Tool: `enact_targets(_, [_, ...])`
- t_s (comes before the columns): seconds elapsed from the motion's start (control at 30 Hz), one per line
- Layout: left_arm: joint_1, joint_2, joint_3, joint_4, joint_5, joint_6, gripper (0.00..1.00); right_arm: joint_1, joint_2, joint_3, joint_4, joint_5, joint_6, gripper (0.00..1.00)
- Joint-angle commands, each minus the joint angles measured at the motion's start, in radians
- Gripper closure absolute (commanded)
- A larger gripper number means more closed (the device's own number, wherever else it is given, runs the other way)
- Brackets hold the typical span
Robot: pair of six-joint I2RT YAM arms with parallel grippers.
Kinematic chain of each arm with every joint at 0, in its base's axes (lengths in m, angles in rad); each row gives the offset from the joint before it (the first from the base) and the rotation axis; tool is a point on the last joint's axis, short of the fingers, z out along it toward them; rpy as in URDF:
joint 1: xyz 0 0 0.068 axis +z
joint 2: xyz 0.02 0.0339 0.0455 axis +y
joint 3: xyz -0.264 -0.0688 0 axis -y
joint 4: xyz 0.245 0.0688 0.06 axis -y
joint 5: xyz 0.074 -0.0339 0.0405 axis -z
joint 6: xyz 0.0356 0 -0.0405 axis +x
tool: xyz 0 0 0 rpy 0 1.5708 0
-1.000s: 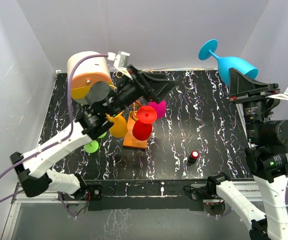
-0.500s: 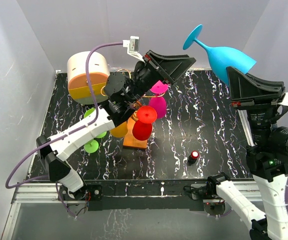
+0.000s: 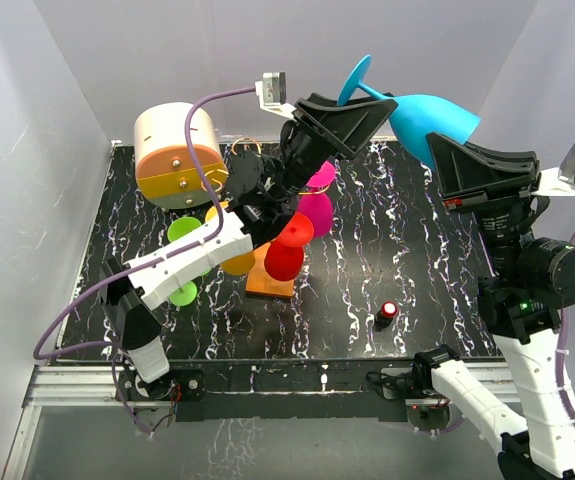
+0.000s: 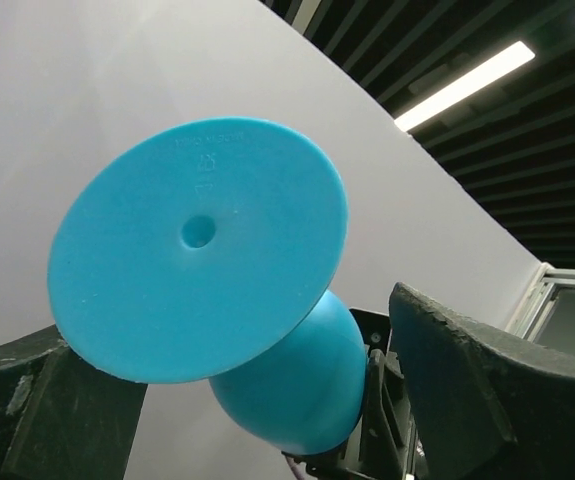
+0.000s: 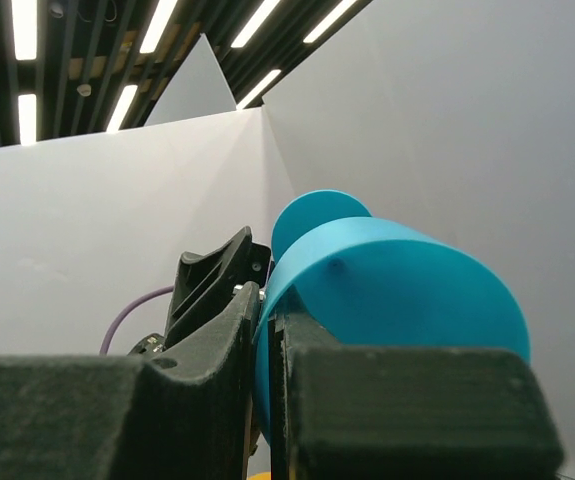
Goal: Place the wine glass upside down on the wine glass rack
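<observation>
- White panel walls enclose the table at the back and both sides.
- The table has a black top veined with white.
- Overhead, dark ceiling slats carry long lit strip lights.

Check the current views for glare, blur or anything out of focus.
Top external: evenly lit, sharp, no glare on the black marbled table. Left wrist: the blue wine glass is crisp, but the ceiling light strip is blown out. Right wrist: the right gripper looks dark and soft up close; ceiling lights glare at top left.
</observation>
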Motion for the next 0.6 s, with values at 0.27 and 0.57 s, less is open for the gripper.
enact_targets(0.27, [-0.032, -0.018, 0.005, 0.265, -0.044, -0.005, 0.39, -0.002, -0.019, -0.035, 0.016, -0.067, 0.035, 1.0])
enact_targets(0.57, [-0.04, 0.007, 0.042, 0.272, -0.055, -0.002, 0.67, -0.003, -0.035, -0.078, 0.02, -0.078, 0.083, 1.0])
